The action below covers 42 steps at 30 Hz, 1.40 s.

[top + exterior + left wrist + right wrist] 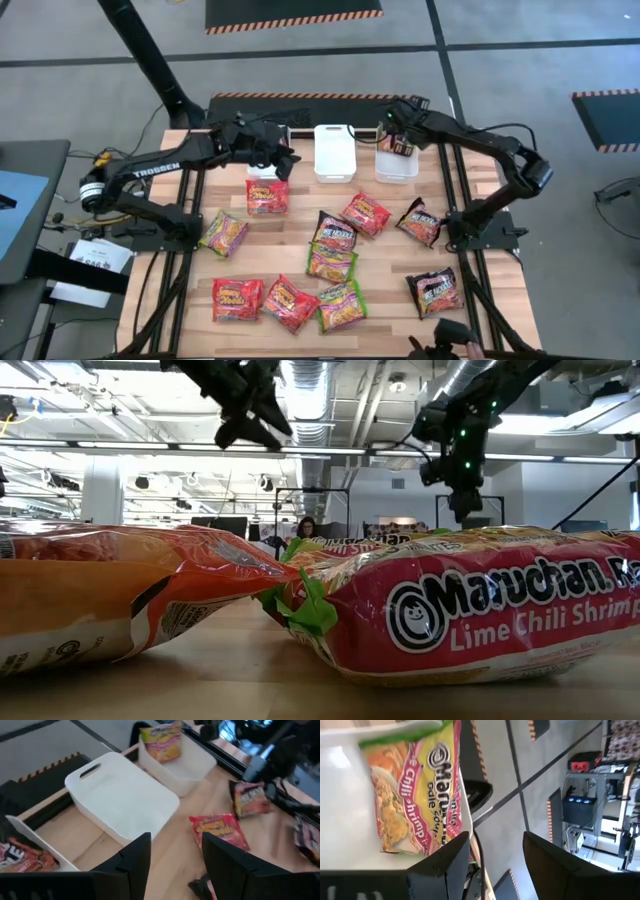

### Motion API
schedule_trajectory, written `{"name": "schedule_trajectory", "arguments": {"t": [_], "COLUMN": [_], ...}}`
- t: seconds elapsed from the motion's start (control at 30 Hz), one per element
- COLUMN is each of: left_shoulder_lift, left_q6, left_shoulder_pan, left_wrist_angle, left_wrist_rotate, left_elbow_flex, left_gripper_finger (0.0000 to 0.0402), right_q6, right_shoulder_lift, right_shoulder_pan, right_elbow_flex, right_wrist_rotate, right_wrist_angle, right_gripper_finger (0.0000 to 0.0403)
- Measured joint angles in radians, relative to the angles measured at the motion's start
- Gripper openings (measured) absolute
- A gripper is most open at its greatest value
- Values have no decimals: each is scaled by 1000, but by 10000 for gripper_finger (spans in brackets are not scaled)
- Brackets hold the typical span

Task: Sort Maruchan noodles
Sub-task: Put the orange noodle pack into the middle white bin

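Observation:
Several Maruchan packets lie flat on the table: red ones (266, 195) (237, 298), green ones (331, 265) (341, 305), dark ones (420, 222) (435, 290). One green-edged Chili Shrimp packet (412, 795) stands in the right white bin (397, 165), leaning on its wall. My right gripper (495, 840) hovers open over that bin (400, 142), just clear of the packet. My left gripper (175, 842) is open and empty above the left bin (30, 837), which holds a dark packet (20, 857). The middle bin (334, 152) shows nothing inside.
The three bins stand in a row along the table's far edge. Loose packets cover the middle and near part of the table; two lie right in front of the low camera (120, 600) (480, 615). A person shows far off in the room (305, 528).

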Motion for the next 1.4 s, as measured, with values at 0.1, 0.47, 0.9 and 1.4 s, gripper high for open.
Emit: {"name": "schedule_trajectory", "arguments": {"t": [0.1,0.47,0.9,1.4], "left_shoulder_lift": [0,3,8,8], "left_q6": [44,41,71,217], "left_shoulder_pan": [-5,-34,-146,-434], "left_wrist_angle": [-101,-311,-398,-453], "left_wrist_rotate": [3,267,392,266], "left_elbow_flex": [64,152,152,152], "left_gripper_finger": [162,167,193,193], "right_q6": [32,209,540,938], "right_shoulder_lift": [-44,-193,-287,-288], "right_shoulder_pan": [20,162,367,717], "right_elbow_flex": [0,0,0,0], "right_wrist_rotate": [-2,-6,-11,-13], "right_wrist_angle": [0,-34,-134,-130], "right_gripper_finger": [210,210,210,210]}}
